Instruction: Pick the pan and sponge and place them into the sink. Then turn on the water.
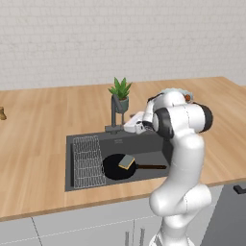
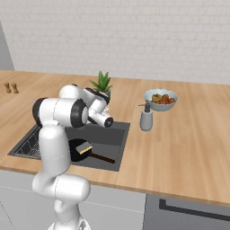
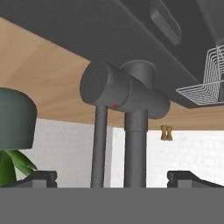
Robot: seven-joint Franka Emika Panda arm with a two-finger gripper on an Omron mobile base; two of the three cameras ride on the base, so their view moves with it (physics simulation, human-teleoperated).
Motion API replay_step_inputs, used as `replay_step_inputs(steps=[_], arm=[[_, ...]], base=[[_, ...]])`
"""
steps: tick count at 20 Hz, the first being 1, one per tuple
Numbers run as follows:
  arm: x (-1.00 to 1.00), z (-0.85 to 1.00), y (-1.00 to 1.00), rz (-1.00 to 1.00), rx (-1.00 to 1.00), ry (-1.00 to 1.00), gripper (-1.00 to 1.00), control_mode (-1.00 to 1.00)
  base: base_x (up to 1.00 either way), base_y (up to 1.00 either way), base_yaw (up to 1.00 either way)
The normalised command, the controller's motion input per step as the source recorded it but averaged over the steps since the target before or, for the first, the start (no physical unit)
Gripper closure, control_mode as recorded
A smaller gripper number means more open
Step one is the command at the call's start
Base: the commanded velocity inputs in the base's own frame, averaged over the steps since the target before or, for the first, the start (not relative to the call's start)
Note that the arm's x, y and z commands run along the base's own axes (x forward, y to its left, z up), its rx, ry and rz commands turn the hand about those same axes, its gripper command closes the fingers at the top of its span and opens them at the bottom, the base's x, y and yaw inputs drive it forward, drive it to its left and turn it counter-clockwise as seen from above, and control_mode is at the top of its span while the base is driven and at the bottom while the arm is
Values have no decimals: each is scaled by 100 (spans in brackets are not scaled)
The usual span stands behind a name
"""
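The black pan [image 1: 114, 168] lies flat in the dark grey sink [image 1: 146, 154], its handle [image 2: 103, 158] pointing right. The yellow sponge [image 1: 127, 162] rests on the pan's right rim; in the right base view the sponge [image 2: 84, 148] shows beside my arm, inside the sink [image 2: 116, 134]. My gripper [image 1: 129, 127] is at the back rim, right beside the dark upright faucet [image 1: 115, 111]. In the hand view, which is rolled upside down, my gripper [image 3: 113, 177] is open, and the faucet's cylindrical lever [image 3: 118, 94] and stem stand between its fingertips [image 3: 37, 177]. No stream of water is seen.
A wire rack [image 1: 88, 161] takes up the sink's left section. A potted plant [image 1: 120, 91] stands just behind the faucet. On the counter to the right are a grey soap dispenser [image 2: 146, 119] and a pale bowl of food [image 2: 160, 99]. Small shakers [image 2: 11, 87] stand far left.
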Motion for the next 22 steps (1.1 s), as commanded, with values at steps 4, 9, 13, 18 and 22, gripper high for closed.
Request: replay_step_inputs(steps=[4, 9, 13, 18, 22], arm=[[34, -7, 7, -4, 0, 0, -100, -100], [35, -7, 4, -3, 0, 0, -100, -100], [32, -11, 0, -3, 0, 0, -100, -100], [23, -7, 0, -4, 0, 0, -100, -100], [5, 0, 0, -7, 0, 0, 100, -100]], base=[[0, 0, 0], [0, 0, 0], [0, 0, 0], [0, 0, 0], [0, 0, 0]])
